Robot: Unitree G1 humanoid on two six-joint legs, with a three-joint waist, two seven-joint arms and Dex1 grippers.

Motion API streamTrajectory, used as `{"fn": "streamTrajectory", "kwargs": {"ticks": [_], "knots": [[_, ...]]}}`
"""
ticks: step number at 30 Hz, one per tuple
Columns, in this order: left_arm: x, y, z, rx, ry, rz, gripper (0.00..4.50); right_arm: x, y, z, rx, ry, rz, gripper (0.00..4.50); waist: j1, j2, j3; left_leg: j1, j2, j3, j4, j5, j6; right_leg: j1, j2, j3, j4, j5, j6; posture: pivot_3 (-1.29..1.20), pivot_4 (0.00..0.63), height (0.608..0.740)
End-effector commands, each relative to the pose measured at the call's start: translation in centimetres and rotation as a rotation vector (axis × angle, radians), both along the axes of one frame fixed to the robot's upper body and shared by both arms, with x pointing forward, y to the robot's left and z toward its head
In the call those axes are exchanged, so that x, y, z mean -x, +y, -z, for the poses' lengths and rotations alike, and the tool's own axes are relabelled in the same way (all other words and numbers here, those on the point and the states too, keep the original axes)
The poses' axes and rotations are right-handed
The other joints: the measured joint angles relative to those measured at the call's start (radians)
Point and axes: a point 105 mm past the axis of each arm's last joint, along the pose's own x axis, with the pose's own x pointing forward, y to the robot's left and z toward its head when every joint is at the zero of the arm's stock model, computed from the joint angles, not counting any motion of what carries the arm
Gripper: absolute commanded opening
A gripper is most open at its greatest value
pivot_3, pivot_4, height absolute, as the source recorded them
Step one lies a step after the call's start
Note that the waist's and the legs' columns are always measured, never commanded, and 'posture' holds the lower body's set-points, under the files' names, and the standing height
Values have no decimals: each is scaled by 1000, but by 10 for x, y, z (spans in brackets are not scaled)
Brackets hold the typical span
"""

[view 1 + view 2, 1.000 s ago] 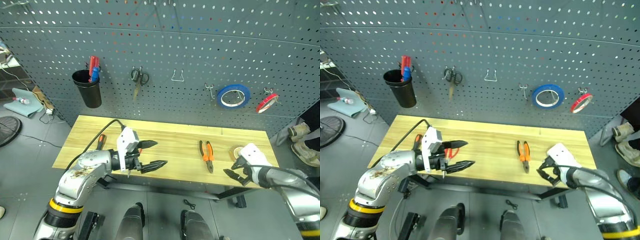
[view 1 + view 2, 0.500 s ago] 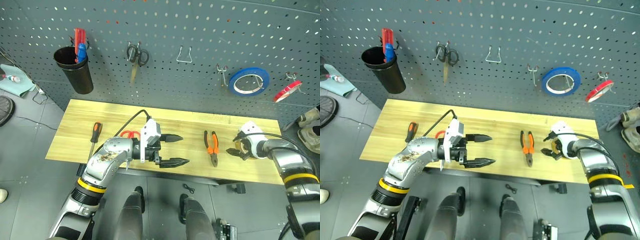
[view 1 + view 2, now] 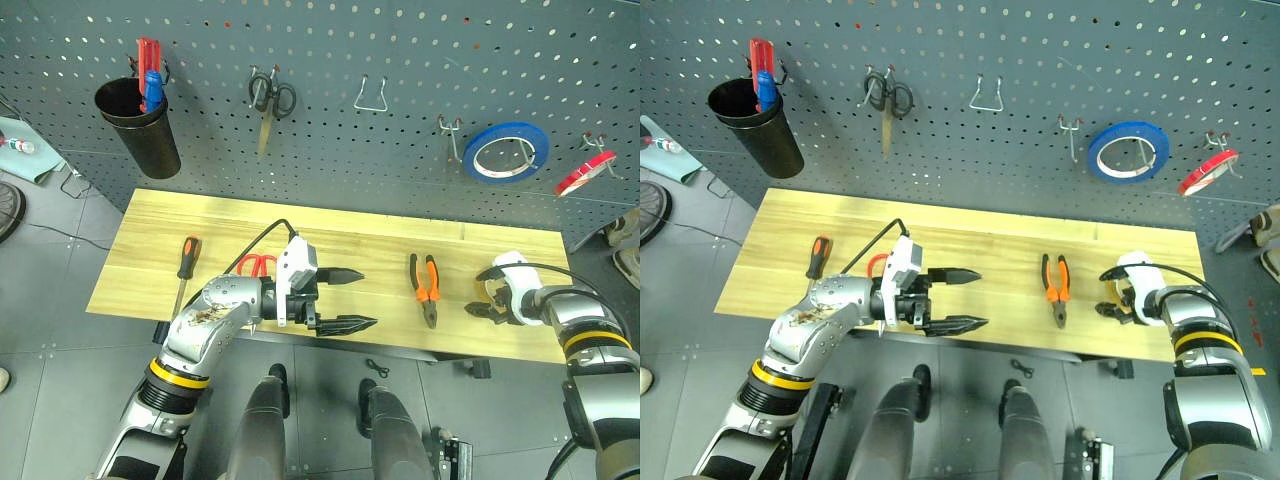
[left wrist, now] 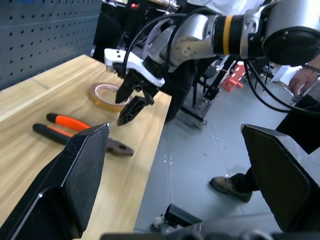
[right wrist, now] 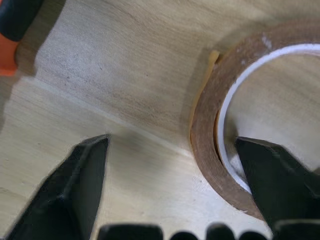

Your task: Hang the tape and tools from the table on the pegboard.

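Pale wood planks on the table [image 3: 330, 230], matt with fine grain showing up close. The tape [image 5: 220, 130] is a thin tan ring, slightly translucent film over a white card-like core, faintly glossy. The pliers [image 3: 427, 285] have rubbery orange-and-black grips and dull dark metal jaws. The pegboard [image 3: 380, 40] is painted metal, dark grey-blue, satin, punched with holes. The screwdriver [image 3: 186, 262] shows a plastic-looking handle and a slim steel shaft.

Tan tape [image 5: 220, 125] ring, pliers [image 3: 427, 288], screwdriver [image 3: 184, 272] and red-handled scissors [image 3: 256, 265] lie flat on the table [image 3: 380, 255].
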Motion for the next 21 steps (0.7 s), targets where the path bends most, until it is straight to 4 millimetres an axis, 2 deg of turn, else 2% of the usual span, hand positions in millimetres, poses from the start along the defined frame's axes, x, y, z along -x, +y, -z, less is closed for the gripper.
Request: {"fn": "streamTrajectory", "kwargs": {"ticks": [1, 6, 8, 11, 14, 19, 21], "knots": [[4, -3, -10, 30, -37, 30, 4500, 2, -5, 0, 8, -8, -5, 2648, -2, 0, 0, 0, 0, 0, 0, 0, 0, 0, 0, 0, 0, 0, 0, 88, 437, 740], [5, -4, -10, 34, -34, 29, 4500, 0, -2, 2, 22, -43, -40, 834, -3, 0, 0, 0, 0, 0, 0, 0, 0, 0, 0, 0, 0, 0, 0, 95, 417, 740], [6, -5, -10, 35, -34, 29, 4500, 1, 2, 5, 12, -47, -56, 299, -2, 0, 0, 0, 0, 0, 0, 0, 0, 0, 0, 0, 0, 0, 1, 97, 410, 740], [6, -4, -13, 47, -27, 24, 4500, 2, 5, 4, 29, -74, -99, 281, -2, 0, 0, 0, 0, 0, 0, 0, 0, 0, 0, 0, 0, 0, 1, 100, 403, 740], [5, -1, -20, 78, 10, 7, 4500, 7, 15, -12, 127, -183, -202, 281, 2, 0, 0, 0, 0, -1, -1, 0, -1, 0, 0, -1, 0, 0, 1, 97, 374, 740], [7, 11, -37, 156, 124, -8, 4500, 22, 50, -70, 321, -504, -302, 279, -4, 3, -1, -1, -1, -1, -1, 1, -4, -1, 0, -1, 2, -2, 3, 68, 358, 740], [5, 25, -52, 222, 185, -36, 4500, 37, 81, -110, 386, -723, -333, 279, -7, 3, -2, 0, -1, -1, -1, 3, -6, -1, 0, -1, 3, -1, 4, 52, 351, 740]]}}
